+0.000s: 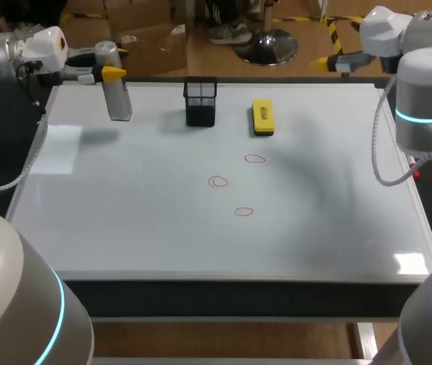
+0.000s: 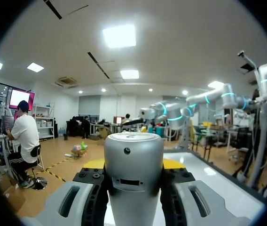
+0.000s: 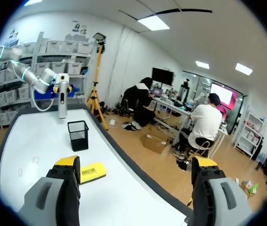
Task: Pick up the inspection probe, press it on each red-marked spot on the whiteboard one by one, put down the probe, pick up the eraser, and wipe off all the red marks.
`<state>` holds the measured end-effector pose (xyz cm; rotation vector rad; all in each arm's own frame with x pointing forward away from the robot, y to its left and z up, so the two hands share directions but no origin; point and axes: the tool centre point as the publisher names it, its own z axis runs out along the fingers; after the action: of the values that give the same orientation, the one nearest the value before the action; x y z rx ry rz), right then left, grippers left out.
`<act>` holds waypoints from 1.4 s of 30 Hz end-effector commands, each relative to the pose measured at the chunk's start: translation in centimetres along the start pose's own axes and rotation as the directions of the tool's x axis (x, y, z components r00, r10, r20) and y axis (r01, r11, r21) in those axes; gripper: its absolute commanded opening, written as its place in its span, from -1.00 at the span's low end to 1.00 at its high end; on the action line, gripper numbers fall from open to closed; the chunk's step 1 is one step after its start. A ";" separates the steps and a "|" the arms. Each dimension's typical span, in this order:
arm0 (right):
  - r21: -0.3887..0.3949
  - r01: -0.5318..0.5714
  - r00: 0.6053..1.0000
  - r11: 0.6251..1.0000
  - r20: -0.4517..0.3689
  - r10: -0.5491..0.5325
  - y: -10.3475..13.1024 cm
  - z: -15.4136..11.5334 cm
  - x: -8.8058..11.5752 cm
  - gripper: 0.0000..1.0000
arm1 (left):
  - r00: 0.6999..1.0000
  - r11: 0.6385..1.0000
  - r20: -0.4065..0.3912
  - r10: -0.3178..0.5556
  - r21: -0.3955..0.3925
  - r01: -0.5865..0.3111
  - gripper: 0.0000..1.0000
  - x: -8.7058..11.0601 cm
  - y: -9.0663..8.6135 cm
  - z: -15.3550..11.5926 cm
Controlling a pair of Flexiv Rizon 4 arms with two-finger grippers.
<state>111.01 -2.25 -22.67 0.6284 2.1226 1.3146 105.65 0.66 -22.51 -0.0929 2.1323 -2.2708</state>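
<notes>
Item one: inspection probe (image 1: pixel 117 85), a silver cylinder with a rounded top, upright over the far left part of the whiteboard (image 1: pixel 163 236); its shadow lies on the board apart from its lower end. In the left wrist view the probe (image 2: pixel 133 160) stands straight up between the fingers, which press it from both sides. Item two: left tool (image 1: pixel 112 74), entering from the left edge, clamped around the probe's upper half; the same tool (image 2: pixel 133 165) shows one yellow tip in front of the cylinder and the other just behind it. Item three: right tool (image 1: pixel 330 62), at the far right corner past the whiteboard's edge, holding nothing; in its own view the tool (image 3: pixel 136 165) has its fingers spread wide with the eraser, bare board and floor showing between them. Item four: eraser (image 1: pixel 262 118), yellow with a dark underside, lying flat on the far middle of the board, just right of a black mesh cup (image 1: pixel 201 103); the two are near each other but apart. The right wrist view shows the eraser (image 3: pixel 92 172) close ahead of its left finger, the mesh cup (image 3: pixel 78 135) beyond it, and the probe (image 3: pixel 63 96) farther still. Item five: three red marks, small drawn ovals near the board's centre: one (image 1: pixel 255 159) nearest the eraser, one (image 1: pixel 217 182) left of it, one (image 1: pixel 244 211) nearest the front.
</notes>
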 end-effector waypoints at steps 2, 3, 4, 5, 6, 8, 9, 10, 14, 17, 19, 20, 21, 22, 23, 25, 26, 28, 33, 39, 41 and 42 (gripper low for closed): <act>0.206 0.216 0.929 0.954 -0.345 -0.135 1.3 1.5 0.0 1.00 | 1.000 1.000 -0.002 -0.001 -0.001 0.001 -1.00 0.0 -0.1 0.0; 0.226 0.253 0.914 0.941 -0.375 -0.156 1.3 1.7 0.1 1.00 | 1.000 1.000 -0.002 -0.001 -0.001 0.001 -1.00 0.0 -0.1 0.0; 0.238 0.291 0.892 0.927 -0.418 -0.172 1.3 1.9 0.3 1.00 | 1.000 1.000 -0.002 -0.001 -0.001 0.001 -1.00 0.0 -0.1 0.0; 0.246 0.332 0.867 0.911 -0.459 -0.192 1.3 2.1 0.5 1.00 | 1.000 1.000 -0.002 -0.001 -0.001 0.001 -1.00 0.0 -0.1 0.0; 0.263 0.370 0.848 0.891 -0.487 -0.208 1.3 2.3 0.7 1.00 | 1.000 1.000 -0.002 -0.001 -0.001 0.001 -1.00 0.0 -0.1 0.0; 0.279 0.441 0.797 0.853 -0.558 -0.230 1.3 2.7 1.1 1.00 | 1.000 1.000 -0.002 -0.001 -0.001 0.001 -1.00 0.0 -0.1 0.0; 0.291 0.468 0.785 0.834 -0.571 -0.241 1.3 2.8 1.2 1.00 | 1.000 1.000 -0.002 -0.001 -0.001 0.001 -1.00 0.0 -0.1 0.0; 0.294 0.494 0.764 0.818 -0.597 -0.247 1.4 3.0 1.5 1.00 | 1.000 1.000 -0.002 -0.001 -0.001 0.001 -1.00 0.0 -0.1 0.0; 0.299 0.548 0.724 0.781 -0.638 -0.263 1.6 3.3 2.2 1.00 | 1.000 1.000 -0.002 -0.001 -0.001 0.001 -1.00 0.0 -0.1 0.0; 0.301 0.594 0.693 0.746 -0.662 -0.285 1.6 3.6 2.7 1.00 | 1.000 1.000 -0.002 -0.001 -0.001 0.001 -1.00 0.0 -0.1 0.0; 0.301 0.657 0.647 0.691 -0.695 -0.312 1.3 3.8 3.1 1.00 | 1.000 1.000 -0.002 -0.001 -0.001 0.001 -1.00 0.0 -0.1 0.0; 0.305 0.693 0.623 0.653 -0.709 -0.330 1.1 3.8 3.3 1.00 | 1.000 1.000 -0.002 -0.001 -0.001 0.001 -1.00 0.0 -0.1 0.0; 0.304 0.729 0.590 0.613 -0.733 -0.339 1.0 3.9 3.4 1.00 | 1.000 1.000 -0.002 -0.001 -0.001 0.001 -1.00 0.0 -0.1 0.0; 0.295 0.761 0.557 0.577 -0.753 -0.350 0.8 3.9 3.5 1.00 | 1.000 1.000 -0.002 -0.001 -0.001 0.001 -1.00 0.0 -0.1 0.0; 0.283 0.776 0.538 0.564 -0.764 -0.356 0.6 4.0 3.6 1.00 | 1.000 1.000 -0.002 -0.001 -0.001 0.001 -1.00 0.0 -0.1 0.0; 0.261 0.808 0.492 0.528 -0.793 -0.359 0.3 4.1 3.8 1.00 | 1.000 1.000 -0.002 -0.001 -0.001 0.001 -1.00 0.0 -0.1 0.0; 0.256 0.831 0.462 0.493 -0.811 -0.358 0.0 4.1 3.8 1.00 | 1.000 1.000 -0.002 -0.001 -0.001 0.001 -1.00 0.0 -0.1 0.0; 0.239 0.862 0.422 0.448 -0.826 -0.372 -0.3 4.1 3.9 1.00 | 1.000 1.000 -0.002 -0.001 -0.001 0.001 -1.00 0.0 -0.1 0.0; 0.185 0.905 0.340 0.383 -0.857 -0.388 -0.7 4.1 4.5 1.00 | 1.000 1.000 -0.002 -0.001 -0.001 0.001 -1.00 0.0 -0.1 0.0; 0.186 0.903 0.334 0.387 -0.871 -0.361 -1.6 4.2 4.9 1.00 | 1.000 1.000 -0.002 -0.001 -0.001 0.001 -1.00 0.0 -0.1 0.0; 0.205 0.898 0.354 0.389 -0.861 -0.365 -1.5 4.1 4.8 1.00 | 1.000 1.000 -0.002 -0.001 -0.001 0.001 -1.00 0.0 -0.1 0.0; 0.205 0.898 0.354 0.389 -0.861 -0.365 -1.5 4.1 4.8 1.00 | 1.000 1.000 -0.002 -0.001 -0.001 0.001 -1.00 0.0 -0.1 0.0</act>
<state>109.98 2.56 -27.06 -0.7035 2.7554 0.3723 105.65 0.66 -22.51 -0.0930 2.1323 -2.2707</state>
